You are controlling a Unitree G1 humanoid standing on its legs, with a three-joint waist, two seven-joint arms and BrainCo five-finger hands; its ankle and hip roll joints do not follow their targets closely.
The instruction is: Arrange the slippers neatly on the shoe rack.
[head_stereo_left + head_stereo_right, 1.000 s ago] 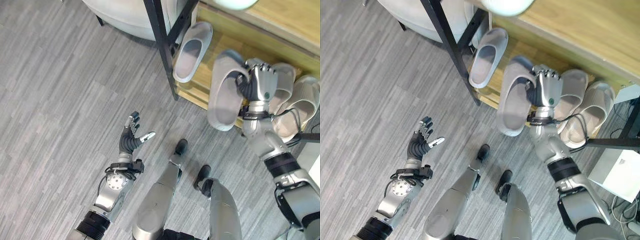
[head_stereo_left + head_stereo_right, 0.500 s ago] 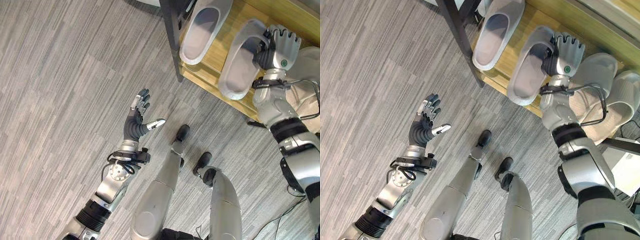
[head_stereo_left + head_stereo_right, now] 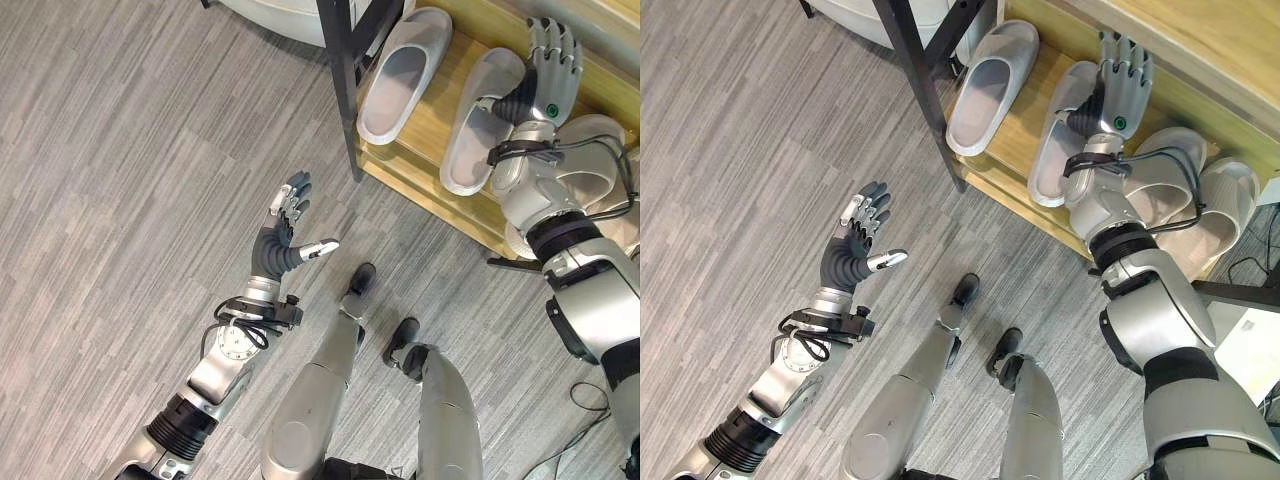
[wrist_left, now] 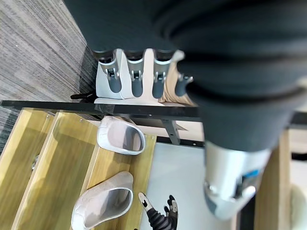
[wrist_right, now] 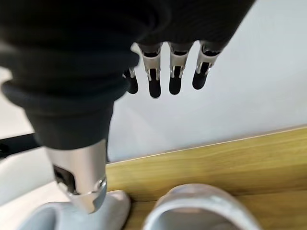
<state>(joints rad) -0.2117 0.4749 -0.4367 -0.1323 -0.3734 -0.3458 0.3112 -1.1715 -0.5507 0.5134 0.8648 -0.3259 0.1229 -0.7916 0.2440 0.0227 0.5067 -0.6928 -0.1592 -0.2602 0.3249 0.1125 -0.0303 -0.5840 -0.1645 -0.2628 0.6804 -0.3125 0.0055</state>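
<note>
Two pale grey slippers lie side by side on the wooden shoe rack shelf (image 3: 1010,172): the first slipper (image 3: 400,75) by the black post and the second slipper (image 3: 480,125) to its right. My right hand (image 3: 549,62) is open above the second slipper's toe end, fingers straight, thumb close to its strap. In the right wrist view the straight fingers (image 5: 175,72) point past the shelf, with a slipper's rim (image 5: 201,206) below. Another pair of slippers (image 3: 1170,180) lies further right, partly behind my right arm. My left hand (image 3: 285,225) hovers open over the floor.
A black rack post (image 3: 342,90) rises at the shelf's left corner, with a white rounded object (image 3: 275,15) behind it. A white box (image 3: 1250,345) stands on the floor at the right. Grey plank floor stretches to the left.
My right hand has lowered the second slipper onto the shelf beside the first and opened its fingers. The view has shifted too. My left hand stays open.
</note>
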